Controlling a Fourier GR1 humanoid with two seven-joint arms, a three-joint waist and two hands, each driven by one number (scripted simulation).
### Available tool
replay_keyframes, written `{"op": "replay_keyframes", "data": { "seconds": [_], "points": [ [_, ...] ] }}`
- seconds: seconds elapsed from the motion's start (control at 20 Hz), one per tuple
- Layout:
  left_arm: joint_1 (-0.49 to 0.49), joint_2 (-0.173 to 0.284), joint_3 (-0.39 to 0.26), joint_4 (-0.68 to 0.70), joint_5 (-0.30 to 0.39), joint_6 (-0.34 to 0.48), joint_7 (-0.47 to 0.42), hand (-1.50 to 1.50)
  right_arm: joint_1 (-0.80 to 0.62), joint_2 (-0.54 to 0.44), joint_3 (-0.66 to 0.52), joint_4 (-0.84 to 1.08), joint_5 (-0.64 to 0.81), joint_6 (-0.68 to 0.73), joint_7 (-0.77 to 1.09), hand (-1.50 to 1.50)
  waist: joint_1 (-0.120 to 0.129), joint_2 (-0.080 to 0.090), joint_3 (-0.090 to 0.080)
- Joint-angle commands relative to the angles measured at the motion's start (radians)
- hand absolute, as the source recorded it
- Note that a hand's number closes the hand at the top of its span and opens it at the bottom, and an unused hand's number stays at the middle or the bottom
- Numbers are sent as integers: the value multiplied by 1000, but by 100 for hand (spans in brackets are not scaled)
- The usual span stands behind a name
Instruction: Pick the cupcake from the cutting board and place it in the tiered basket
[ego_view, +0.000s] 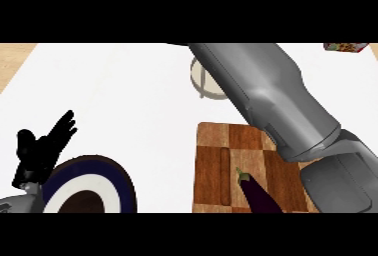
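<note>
Hidden or cut off: I cannot see my right hand at all; only the right forearm (280, 110) shows, a grey limb crossing from the lower right up toward the far centre, so I cannot tell what its fingers are doing. The arm covers most of a pale round rim (201, 80) at the far centre; what that rim belongs to I cannot say. The cupcake is nowhere I can make out, on the board or elsewhere.

One cutting board (221, 170), checkered wood, near right, its right part under the forearm and its near edge cut off.
One eggplant (258, 195), dark purple with a green stem, lying on the board, its near end cut off.
One plate (88, 190), dark blue rim, white ring, brown centre, near left, partly out of view.
One left hand (40, 150), black, fingers straight and spread, pointing up, resting just left of the plate, holding nothing.
One small box (345, 47), patterned, far right corner, mostly cut off.
One white counter (118, 100).
</note>
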Motion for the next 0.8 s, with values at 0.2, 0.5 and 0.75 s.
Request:
{"op": "replay_keyframes", "data": {
  "seconds": [0.2,0.5,0.75],
  "points": [
    [56,7,11,-19,2,-6,-18,0,-107,-53,23,170,33,209,-174,150,-13,-5,2],
    [10,19,17,8,0,-10,1,0,-180,-58,18,226,41,287,-250,150,-20,-1,1],
    [15,-23,-3,-17,-10,21,4,0,-162,-32,-2,274,27,315,-250,150,-8,5,1]
  ]
}}
